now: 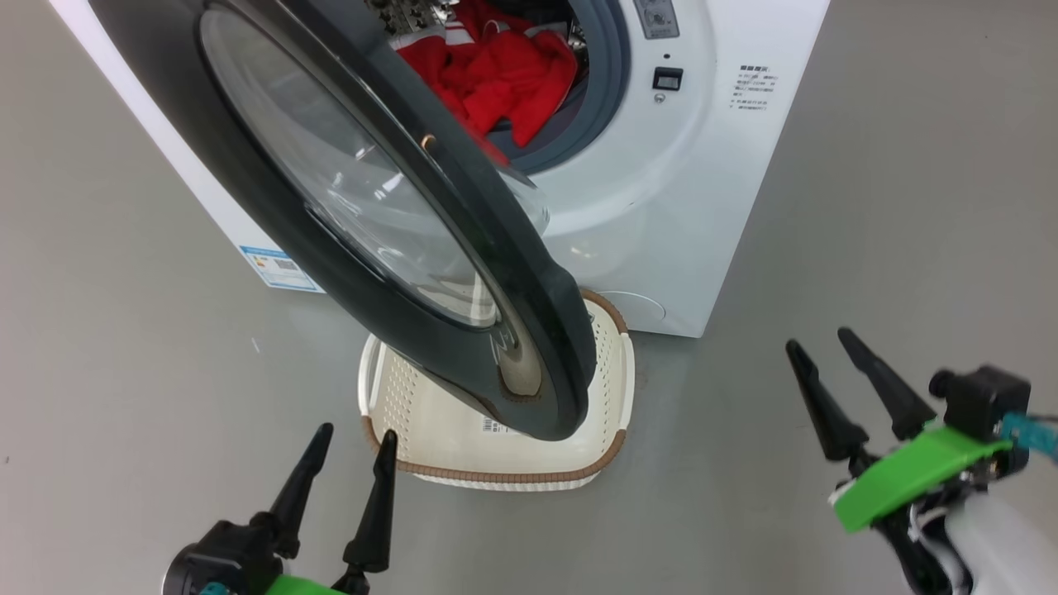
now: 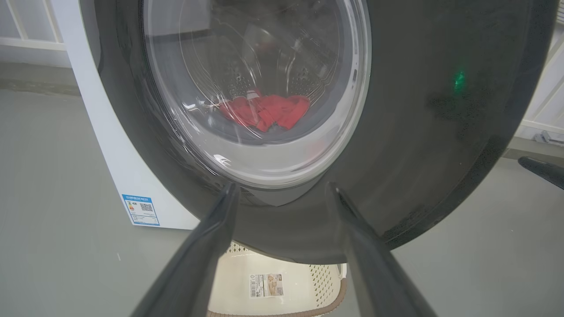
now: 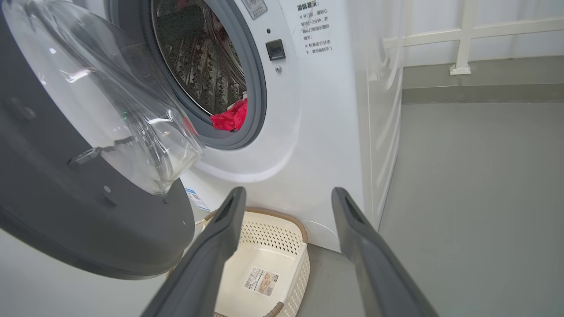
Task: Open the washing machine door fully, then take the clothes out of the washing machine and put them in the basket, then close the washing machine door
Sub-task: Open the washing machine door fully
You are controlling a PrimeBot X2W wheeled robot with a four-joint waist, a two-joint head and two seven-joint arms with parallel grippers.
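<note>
Grey floor [image 1: 124,413] holds the basket [image 1: 496,478] beneath the half-open door [image 1: 355,198]. Left gripper [image 1: 357,431] and right gripper [image 1: 818,338], spread empty, should next swing it wide.

Grey floor [image 1: 124,372] — washing machine [image 1: 702,207] and basket [image 1: 512,478] on it.

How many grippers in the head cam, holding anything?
2. Left gripper at lower left, just short of the basket's front-left rim; right gripper at lower right over the floor. Both open, empty.
</note>
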